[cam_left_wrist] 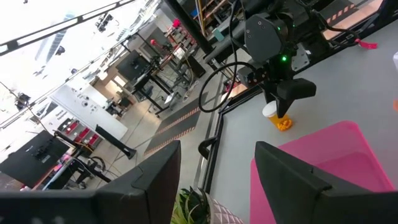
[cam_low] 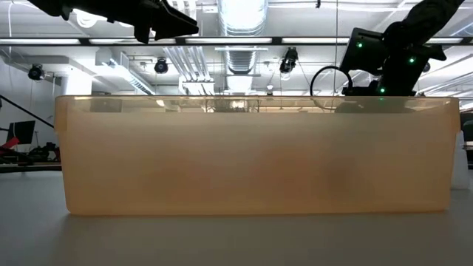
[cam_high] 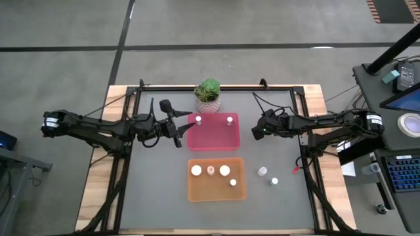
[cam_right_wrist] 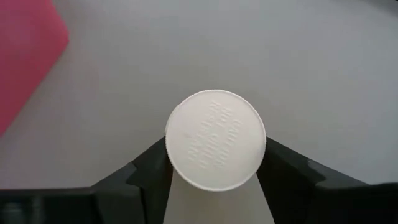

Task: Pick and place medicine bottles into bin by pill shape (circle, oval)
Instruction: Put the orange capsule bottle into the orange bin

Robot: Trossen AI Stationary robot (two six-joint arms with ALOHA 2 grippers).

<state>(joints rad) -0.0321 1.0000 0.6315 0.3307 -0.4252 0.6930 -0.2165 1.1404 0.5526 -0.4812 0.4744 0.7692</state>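
An orange medicine bottle (cam_left_wrist: 278, 118) with a white cap (cam_right_wrist: 216, 138) stands on the grey table just right of the pink tray (cam_high: 213, 139). My right gripper (cam_right_wrist: 216, 163) is shut on it, slanting down from the right (cam_high: 258, 129). My left gripper (cam_left_wrist: 214, 174) hangs open with nothing between its fingers, level, at the pink tray's left edge (cam_high: 178, 129). Two bottles (cam_high: 198, 119) (cam_high: 230, 120) stand in the pink tray. Several capped bottles (cam_high: 196, 170) stand in the orange tray (cam_high: 216, 193). Two more bottles (cam_high: 262, 172) (cam_high: 274, 181) stand on the table to its right. My right gripper pinches the bottle's round white cap (cam_right_wrist: 177, 158) between its two fingers, one on each side of the rim. The fingers come slanting down from the table's right side. The bottle stays roughly upright, its orange base (cam_left_wrist: 283, 124) on the table.
A green potted plant (cam_high: 208, 94) stands at the far edge behind the pink tray. In the low view the orange tray's wall (cam_low: 259, 155) fills the picture. Bare grey table (cam_high: 157, 190) lies left of the orange tray.
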